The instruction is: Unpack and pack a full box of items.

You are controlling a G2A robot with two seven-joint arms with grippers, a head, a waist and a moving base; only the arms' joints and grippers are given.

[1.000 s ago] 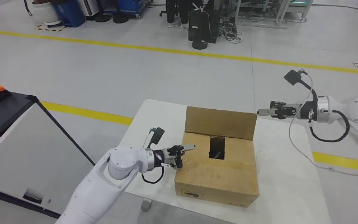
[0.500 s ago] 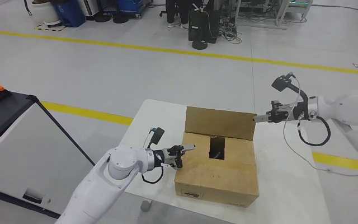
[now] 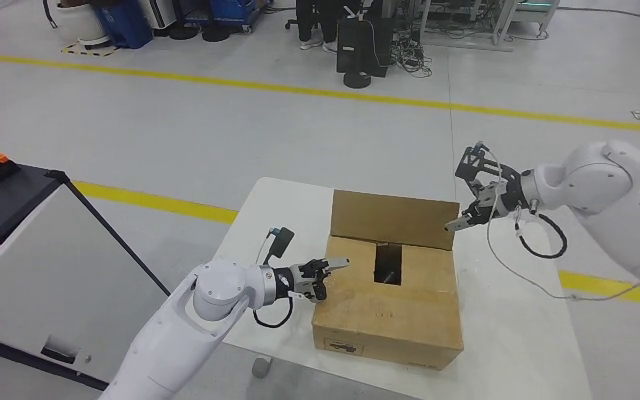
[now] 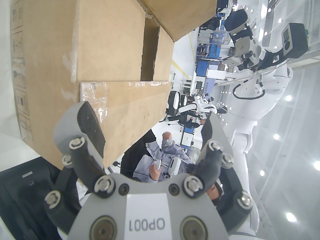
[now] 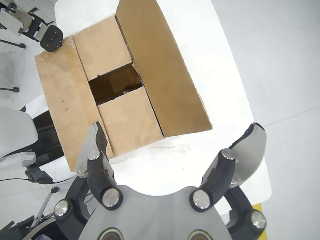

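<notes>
One cardboard box [image 3: 390,310] stands on the white table [image 3: 280,210]. It has one long flap [image 3: 393,218] upright, three flaps lying flat, and a dark gap [image 5: 112,86] between the two short ones, where the contents are too dim to make out. The left gripper [image 3: 325,272] sits at the box's near-left top corner and the right gripper [image 3: 455,222] by the upright flap's right end, each pincer spread wide and holding nothing.

Narrow gap [image 3: 388,263] between folded box flaps [image 3: 430,268], upright flap [image 3: 393,218] alongside, contents possibly below
</notes>
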